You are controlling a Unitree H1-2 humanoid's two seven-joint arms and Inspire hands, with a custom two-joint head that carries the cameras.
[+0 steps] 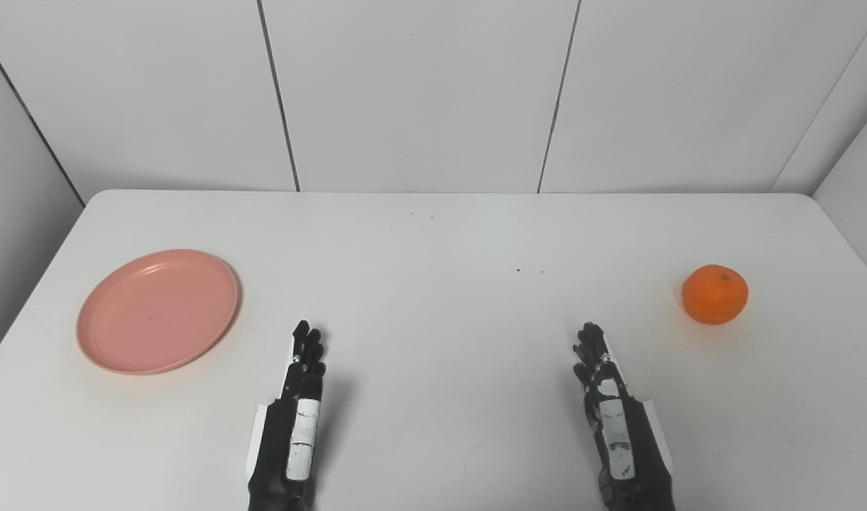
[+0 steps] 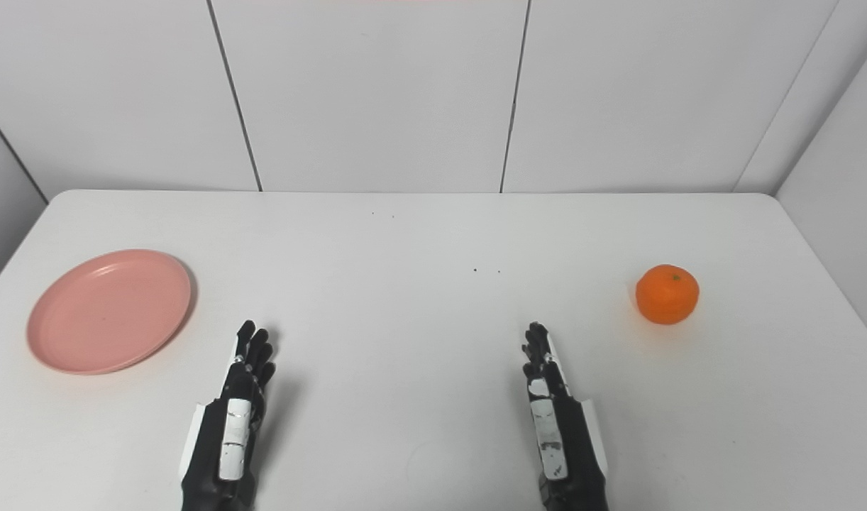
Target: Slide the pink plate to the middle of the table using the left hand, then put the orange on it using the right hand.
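Left eye view shows a white table [image 1: 433, 241] filling the lower two thirds of the frame, with pale wall panels [image 1: 419, 92] across the top. At the left of the frame lies the pink plate [image 1: 157, 310], flat on the tabletop and bare. Low in the frame, the left hand [image 1: 299, 404] sits left of centre, edge-on, its fingers stretched straight toward the far wall and close together, holding nothing; it is near the plate but apart from it. Right of centre, the right hand [image 1: 607, 401] mirrors it, fingers likewise extended and empty. At the right of the frame the orange [image 1: 714, 294] rests on the table, well apart from the plate.
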